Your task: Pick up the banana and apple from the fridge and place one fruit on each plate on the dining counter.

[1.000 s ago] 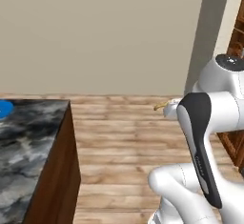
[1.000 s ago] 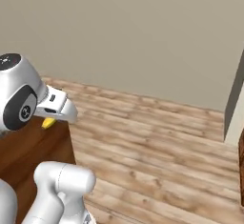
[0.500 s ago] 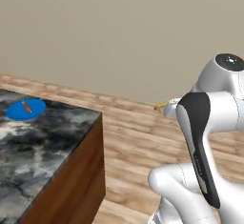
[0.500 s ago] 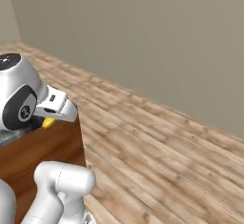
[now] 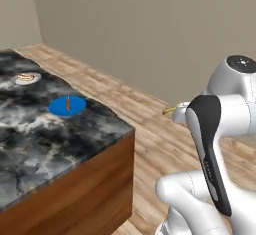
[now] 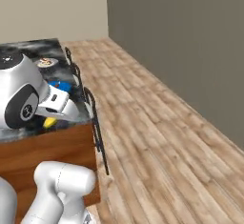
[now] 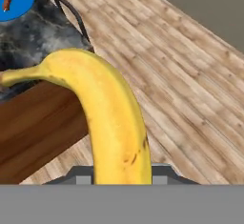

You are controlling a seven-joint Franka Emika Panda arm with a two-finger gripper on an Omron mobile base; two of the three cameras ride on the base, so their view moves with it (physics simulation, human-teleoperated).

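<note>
Banana (image 7: 114, 118) curved, smooth yellow, clamped in claw (image 7: 121, 173); marble dining counter (image 5: 45, 139) beside.

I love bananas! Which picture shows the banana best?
The hand view: the banana rises big and close, curved, with small brown spots. The right base view shows a bit of yellow under the arm's white hand. The left base view shows a thin yellowish tip beside the arm.

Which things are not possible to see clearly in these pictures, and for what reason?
- Fingertips: hand view, hidden behind the banana.
- Banana: right base view, mostly covered by the white hand.
- Small brown food on the blue plate: too small to identify.
- Pale plate: left base view, contents too small.
</note>
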